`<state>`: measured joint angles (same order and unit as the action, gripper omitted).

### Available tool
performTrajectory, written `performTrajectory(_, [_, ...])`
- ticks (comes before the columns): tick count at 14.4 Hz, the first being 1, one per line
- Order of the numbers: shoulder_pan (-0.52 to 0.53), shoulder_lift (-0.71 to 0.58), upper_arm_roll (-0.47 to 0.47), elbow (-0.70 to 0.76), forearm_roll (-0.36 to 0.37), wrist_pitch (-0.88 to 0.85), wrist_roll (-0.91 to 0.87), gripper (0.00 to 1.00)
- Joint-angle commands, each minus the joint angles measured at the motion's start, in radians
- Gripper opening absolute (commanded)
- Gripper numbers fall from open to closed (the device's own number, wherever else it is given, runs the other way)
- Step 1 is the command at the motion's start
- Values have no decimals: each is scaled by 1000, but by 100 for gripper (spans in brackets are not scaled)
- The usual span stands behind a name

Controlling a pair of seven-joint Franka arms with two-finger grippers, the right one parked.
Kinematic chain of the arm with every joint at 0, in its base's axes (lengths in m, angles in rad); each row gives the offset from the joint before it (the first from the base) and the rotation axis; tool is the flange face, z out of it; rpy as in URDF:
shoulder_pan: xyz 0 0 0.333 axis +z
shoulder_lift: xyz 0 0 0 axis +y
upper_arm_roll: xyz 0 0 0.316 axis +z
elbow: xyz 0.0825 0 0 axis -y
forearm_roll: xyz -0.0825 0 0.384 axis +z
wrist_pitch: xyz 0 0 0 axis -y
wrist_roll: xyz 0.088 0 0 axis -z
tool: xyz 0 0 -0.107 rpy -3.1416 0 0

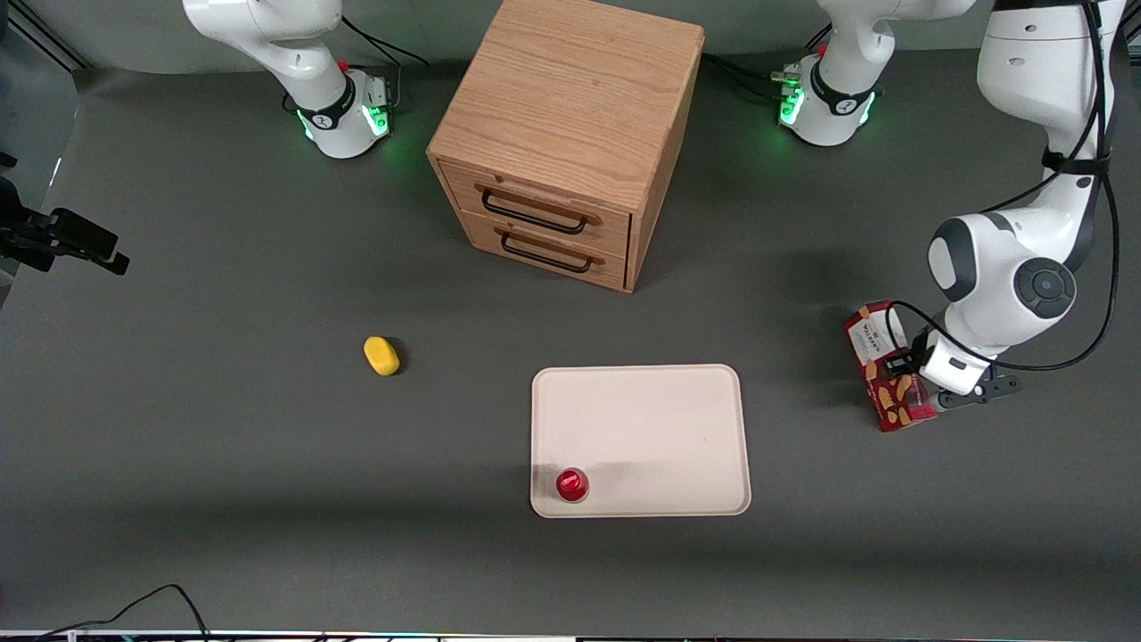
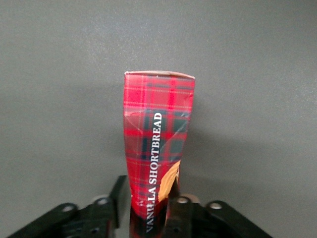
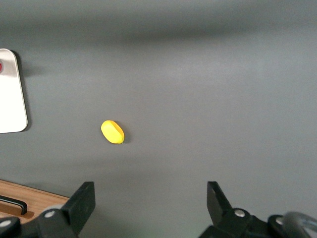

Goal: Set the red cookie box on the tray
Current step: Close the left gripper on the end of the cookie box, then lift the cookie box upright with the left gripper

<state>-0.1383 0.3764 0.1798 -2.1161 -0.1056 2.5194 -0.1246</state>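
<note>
The red cookie box point(image 1: 882, 357) is a long tartan carton with a white label band and biscuit pictures. It lies toward the working arm's end of the table, well apart from the tray point(image 1: 642, 428). My left gripper point(image 1: 905, 370) is closing on the box point(image 2: 157, 129). One black finger stands by each long side near the biscuit end point(image 2: 148, 194), and the carton is not pinched yet. Whether the box rests on the table or is just above it I cannot tell. The cream tray lies flat, nearer the front camera than the cabinet.
A small round red cap point(image 1: 571, 484) sits on the tray's near corner. A yellow lump point(image 1: 382, 355) lies on the table toward the parked arm's end. A wooden two-drawer cabinet point(image 1: 570, 134) stands in the middle, farther from the camera than the tray.
</note>
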Motion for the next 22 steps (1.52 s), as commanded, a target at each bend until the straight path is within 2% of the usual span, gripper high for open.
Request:
performTrajectory(1, [-14,-45,7,2,-17,-68,11,0])
performTrajectory(5, [-15,-210,9,71,-16,-420,2,0])
performTrajectory(7, [-15,-266,10,222,0,-702,2,0])
performTrajectory(9, [-15,-264,12,435,3,-958,5,0])
performTrajectory(11, [-14,-261,18,554,17,-1082,3,0])
performTrajectory(13, [-14,-264,17,581,46,-1111,5,0])
performTrajectory(17, [-38,-232,-3,591,23,-1078,-79,0])
performTrajectory(19, [-44,-179,-75,596,-23,-974,-206,0])
performTrajectory(22, [-47,-72,-227,596,-22,-745,-456,0])
